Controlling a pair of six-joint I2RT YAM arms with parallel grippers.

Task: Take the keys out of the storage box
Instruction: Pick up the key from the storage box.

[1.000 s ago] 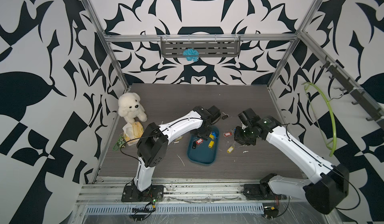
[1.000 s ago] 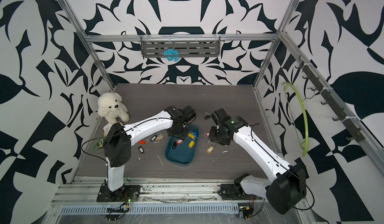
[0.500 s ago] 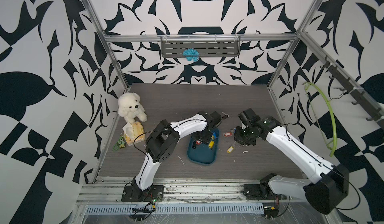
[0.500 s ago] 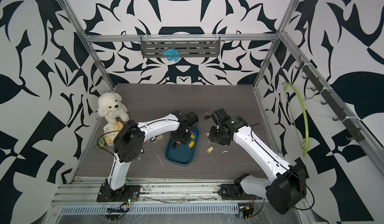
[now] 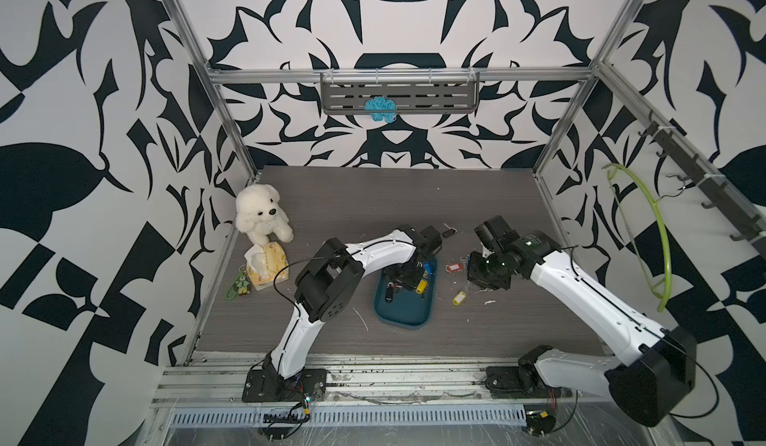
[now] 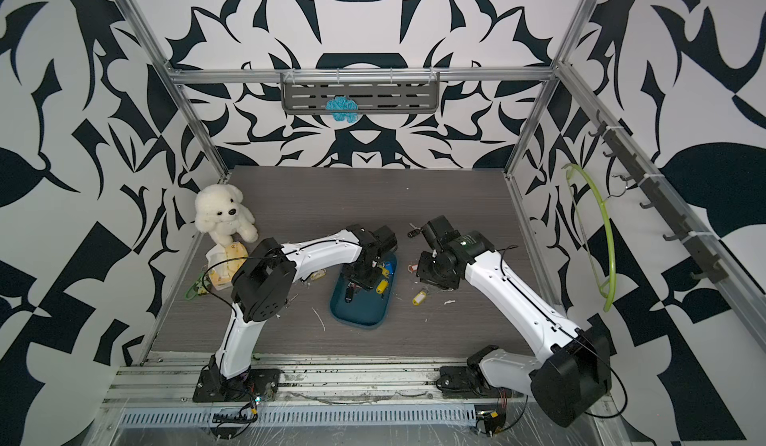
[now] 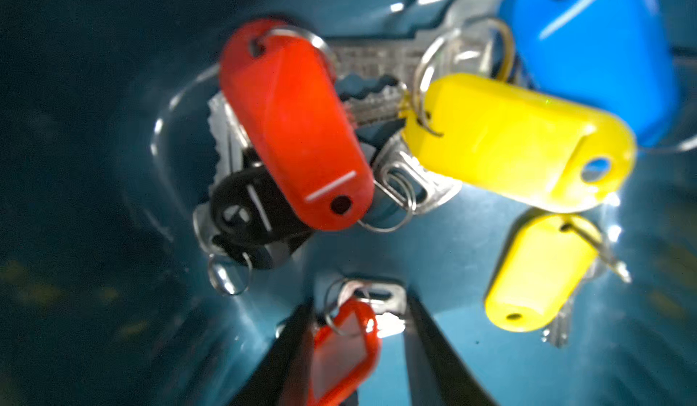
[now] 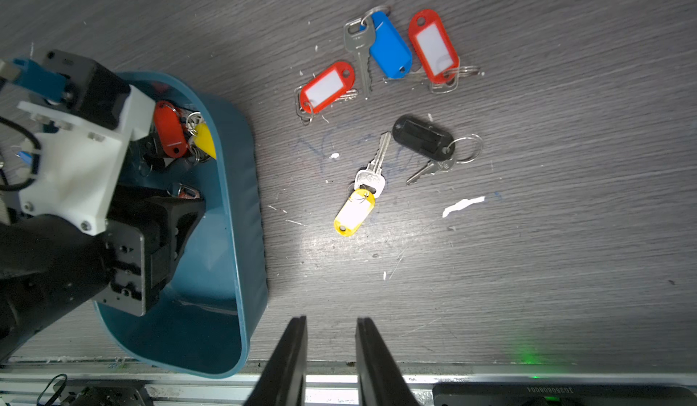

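The teal storage box (image 5: pixel 400 323) (image 6: pixel 358 319) lies mid-table. My left gripper (image 5: pixel 404 278) (image 7: pixel 358 306) reaches down into its far end. Its jaws are closing around a red-tagged key (image 7: pixel 347 351) lying on the box floor. More keys lie in the box: red (image 7: pixel 298 128), black (image 7: pixel 245 211), blue (image 7: pixel 592 45) and two yellow tags (image 7: pixel 516 140). My right gripper (image 8: pixel 331 321) (image 5: pixel 485 284) hangs open and empty over the table right of the box. Several keys (image 8: pixel 354 211) lie loose on the table there.
A white plush bear (image 5: pixel 261 216), a tissue pack (image 5: pixel 265 265) and a green charm (image 5: pixel 239 288) sit at the left edge. A grey shelf (image 5: pixel 400 98) hangs on the back wall. A green hoop (image 5: pixel 659 232) hangs on the right wall. A metal rail (image 8: pixel 490 377) borders the table's front.
My left arm shifted its elbow toward the middle and lowered the gripper into the box, and its jaws narrowed around the red-tagged key. The right arm stayed still.
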